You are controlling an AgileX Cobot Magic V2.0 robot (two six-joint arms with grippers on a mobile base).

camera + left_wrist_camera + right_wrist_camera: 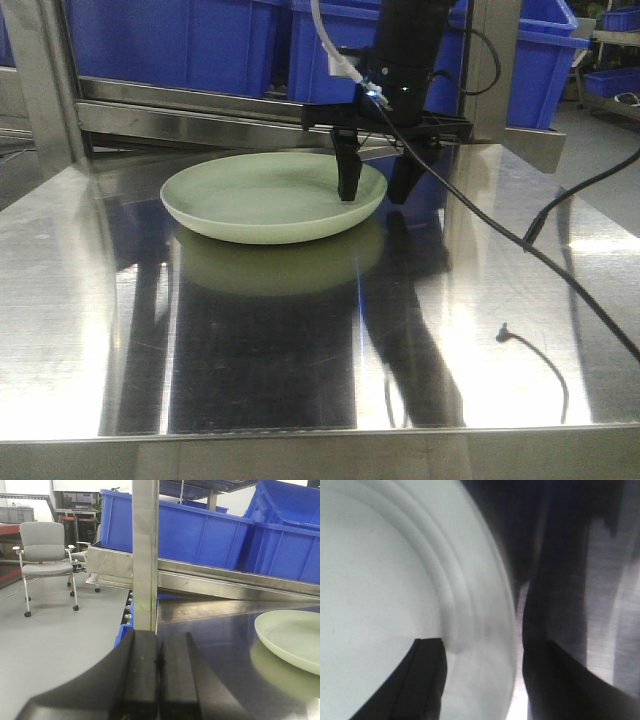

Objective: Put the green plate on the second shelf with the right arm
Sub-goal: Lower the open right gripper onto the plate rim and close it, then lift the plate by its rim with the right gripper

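The pale mint-green plate (pixel 260 195) lies flat on the shiny steel shelf surface (pixel 300 380), toward the back. My right gripper (pixel 375 193) points down over the plate's right rim. It is open and straddles the rim, with one finger inside the plate and one outside. In the right wrist view the rim of the plate (pixel 485 630) runs between the two black fingers of the gripper (pixel 482 680), with a gap to the outer finger. My left gripper (pixel 159 660) is shut and empty, to the left of the plate (pixel 295 635).
Big blue bins (pixel 180 40) stand on a steel rail behind the plate. A steel upright post (pixel 145 555) stands just ahead of my left gripper. A black cable (pixel 545 355) trails over the right of the surface. An office chair (pixel 45 555) stands far left.
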